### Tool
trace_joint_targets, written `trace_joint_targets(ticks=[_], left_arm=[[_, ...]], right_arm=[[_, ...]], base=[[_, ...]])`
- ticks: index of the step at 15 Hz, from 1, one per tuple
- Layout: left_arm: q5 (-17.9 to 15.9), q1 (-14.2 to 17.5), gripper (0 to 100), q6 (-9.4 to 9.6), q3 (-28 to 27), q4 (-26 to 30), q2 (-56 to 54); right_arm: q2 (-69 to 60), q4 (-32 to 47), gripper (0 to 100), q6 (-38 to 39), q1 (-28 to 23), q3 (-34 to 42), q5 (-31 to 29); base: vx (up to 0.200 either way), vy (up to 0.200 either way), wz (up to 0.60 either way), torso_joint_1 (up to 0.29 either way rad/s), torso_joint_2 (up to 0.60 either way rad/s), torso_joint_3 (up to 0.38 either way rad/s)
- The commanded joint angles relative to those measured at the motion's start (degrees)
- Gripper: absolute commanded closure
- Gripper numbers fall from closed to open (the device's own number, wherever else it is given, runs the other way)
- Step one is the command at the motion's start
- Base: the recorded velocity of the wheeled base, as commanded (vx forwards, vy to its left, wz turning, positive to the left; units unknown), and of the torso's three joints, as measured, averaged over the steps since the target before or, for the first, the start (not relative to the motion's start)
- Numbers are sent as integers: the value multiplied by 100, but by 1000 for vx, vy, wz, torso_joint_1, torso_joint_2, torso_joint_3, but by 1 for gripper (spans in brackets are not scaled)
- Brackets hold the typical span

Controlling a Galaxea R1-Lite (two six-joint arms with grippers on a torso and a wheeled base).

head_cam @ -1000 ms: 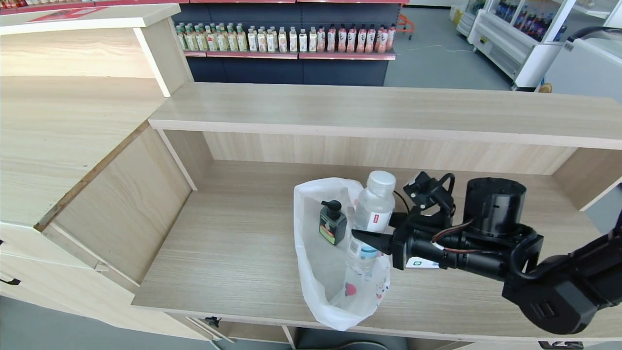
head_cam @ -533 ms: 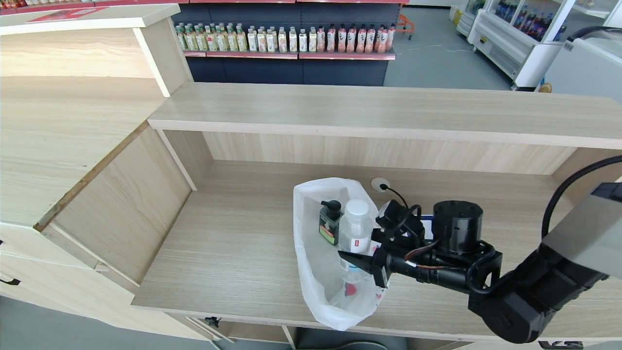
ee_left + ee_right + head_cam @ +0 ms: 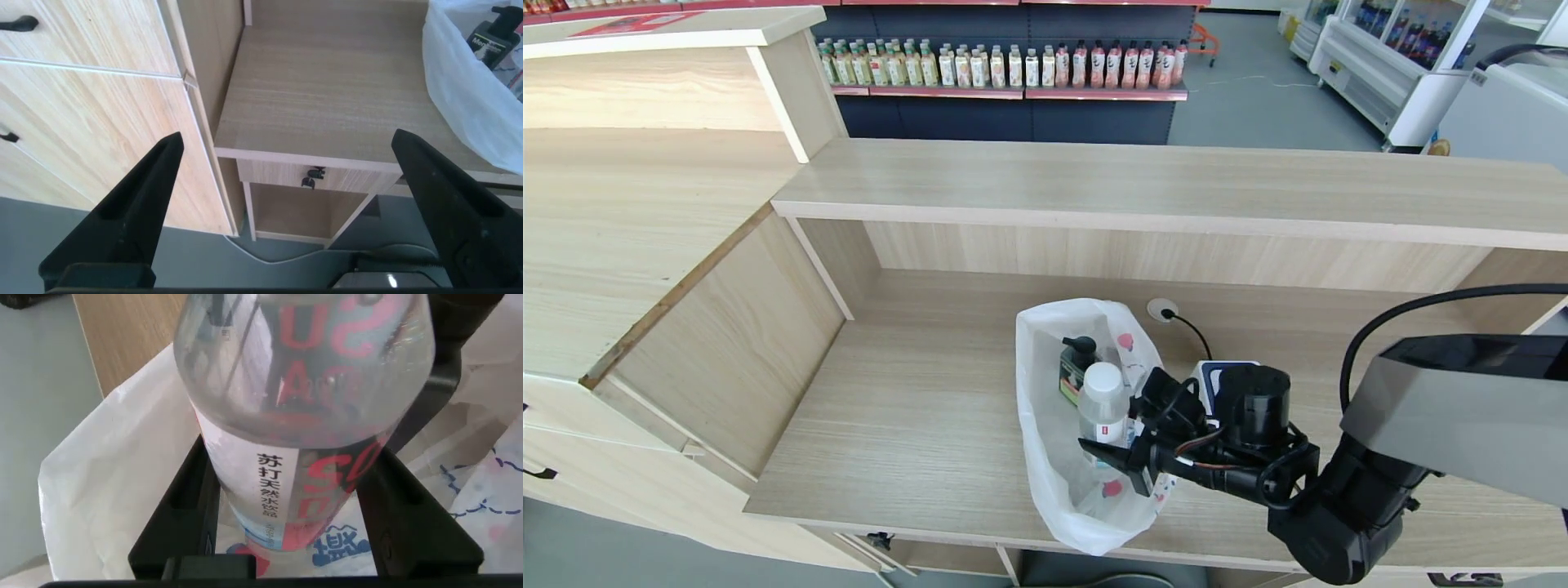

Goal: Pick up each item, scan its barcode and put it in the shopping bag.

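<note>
Bottle (image 3: 1103,388) hangs upright partway inside the bag (image 3: 1045,425), clamped at its middle by our right gripper (image 3: 1106,434), we judge so it lands beside the dispenser (image 3: 1074,371) without tipping; our left gripper (image 3: 286,204) gapes empty, well outside the bag.

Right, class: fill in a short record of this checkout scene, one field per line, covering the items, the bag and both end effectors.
bag: white, open, standing on the counter
bottle: clear, white cap, upright, lower part inside bag
pump bottle: dark, inside bag, just beyond bottle
right end effector: shut on bottle
left end effector: open, empty, facing the counter's front edge
</note>
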Motion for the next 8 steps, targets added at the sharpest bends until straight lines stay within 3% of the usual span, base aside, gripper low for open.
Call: trace_joint_targets(ticks=[1, 3, 4, 8], left_arm=[[2, 0, 0, -1, 1, -1, -2], [2, 0, 0, -1, 1, -1, -2], [2, 0, 0, -1, 1, -1, -2], [2, 0, 0, -1, 1, -1, -2]], right_arm=[[267, -70, 100, -7, 3, -26, 6], [346, -158, 100, -7, 3, -79, -3], [346, -175, 0, -7, 3, -79, 6], [-49, -149, 0, 406, 21, 0, 50]], base=[[0, 0, 0, 0, 0, 0], [0, 0, 0, 0, 0, 0], [0, 0, 0, 0, 0, 0], [0, 0, 0, 0, 0, 0]])
